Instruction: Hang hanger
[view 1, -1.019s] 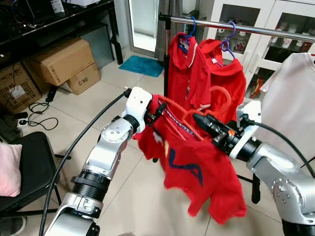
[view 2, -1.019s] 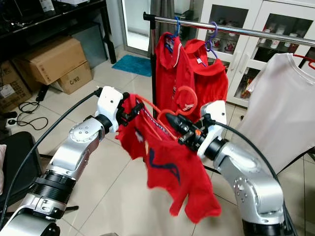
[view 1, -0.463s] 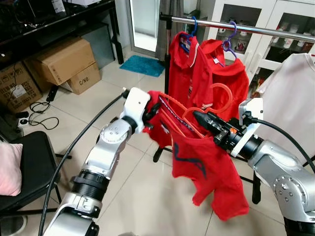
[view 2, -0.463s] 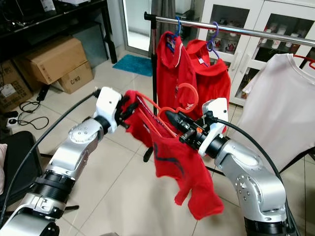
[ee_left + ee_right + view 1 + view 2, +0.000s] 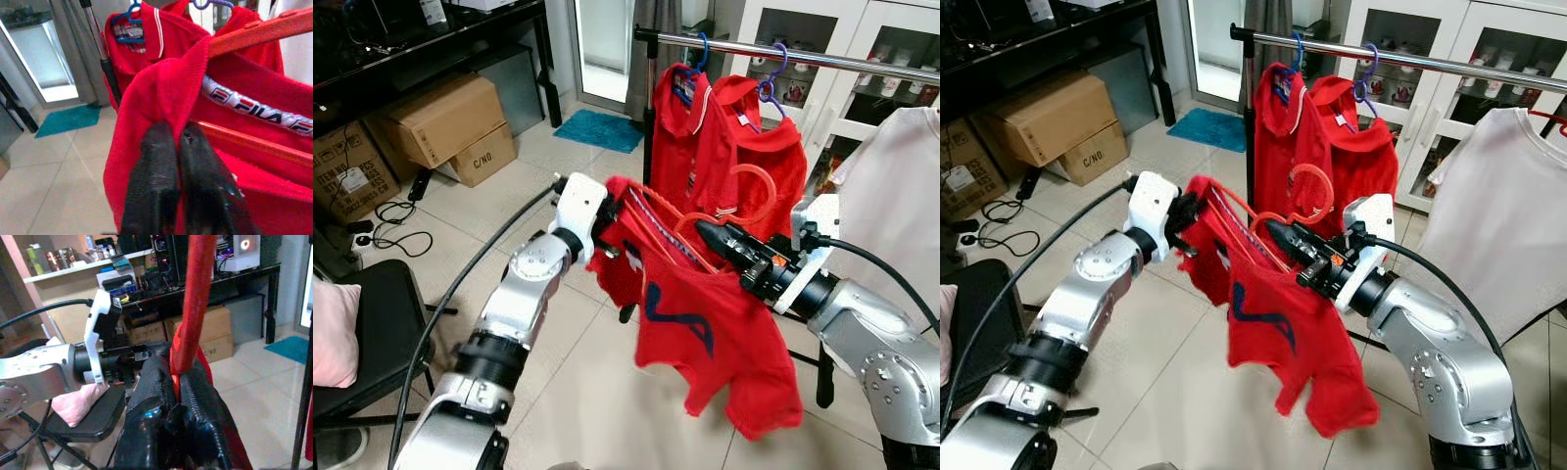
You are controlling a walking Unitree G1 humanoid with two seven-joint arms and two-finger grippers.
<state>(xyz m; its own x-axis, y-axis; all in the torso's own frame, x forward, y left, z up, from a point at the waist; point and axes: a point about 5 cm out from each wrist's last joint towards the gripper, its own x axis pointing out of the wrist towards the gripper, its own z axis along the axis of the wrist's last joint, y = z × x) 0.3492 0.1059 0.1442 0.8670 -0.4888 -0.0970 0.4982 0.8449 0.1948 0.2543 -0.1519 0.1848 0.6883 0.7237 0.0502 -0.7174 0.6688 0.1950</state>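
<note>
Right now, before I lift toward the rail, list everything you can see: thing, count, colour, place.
Orange hanger: one, held between both grippers, below the rail.
Red shirt: one, draped on that hanger, hanging down.
Clothes rail: one, silver, across the top, behind the grippers.
Hung red shirts: two, on blue and purple hangers at the rail's left end.
White shirt: one, on the rail, far right.
Cardboard boxes: several, brown, left floor under a black desk.
Mat: one, teal, by the door.
Chair: one, black, lower left, pink cushion on it.
Left gripper: shut on the red shirt.
Right gripper: shut on the orange hanger.
</note>
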